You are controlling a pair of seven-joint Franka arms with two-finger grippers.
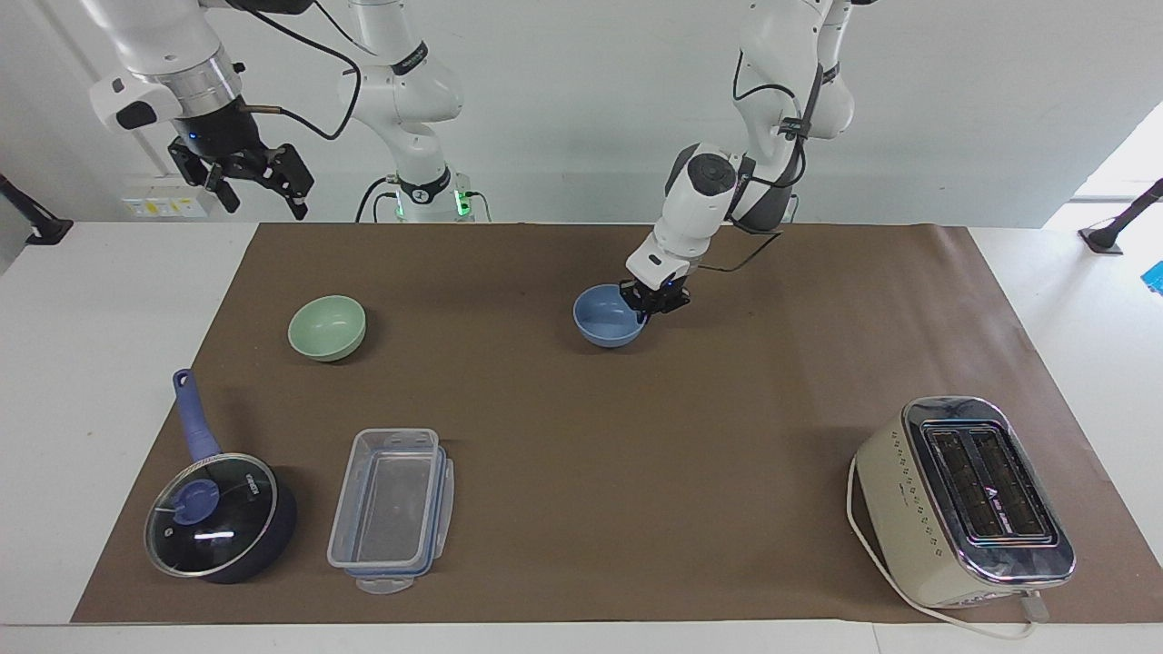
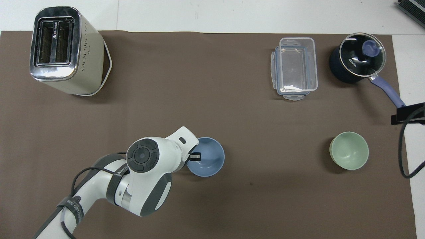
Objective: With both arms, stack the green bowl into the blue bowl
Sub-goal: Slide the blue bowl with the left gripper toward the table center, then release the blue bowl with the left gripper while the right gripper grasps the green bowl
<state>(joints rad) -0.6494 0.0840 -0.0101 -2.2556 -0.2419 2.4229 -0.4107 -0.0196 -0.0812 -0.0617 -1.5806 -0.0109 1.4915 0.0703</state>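
Blue bowl (image 1: 608, 327) held at its rim by left gripper (image 1: 651, 302); green bowl (image 1: 327, 327) standing alone.

Left gripper: clamped on the bowl's rim, frame centre of the facing view, over the brown mat (image 1: 636, 472). Right gripper (image 1: 243, 174): raised at upper left, fingers spread, holding nothing, arm waiting. Green bowl: on the mat, left of centre, upright. Also listed: saucepan (image 1: 221, 516) and clear container (image 1: 391, 509) lower left, toaster (image 1: 965, 501) lower right.
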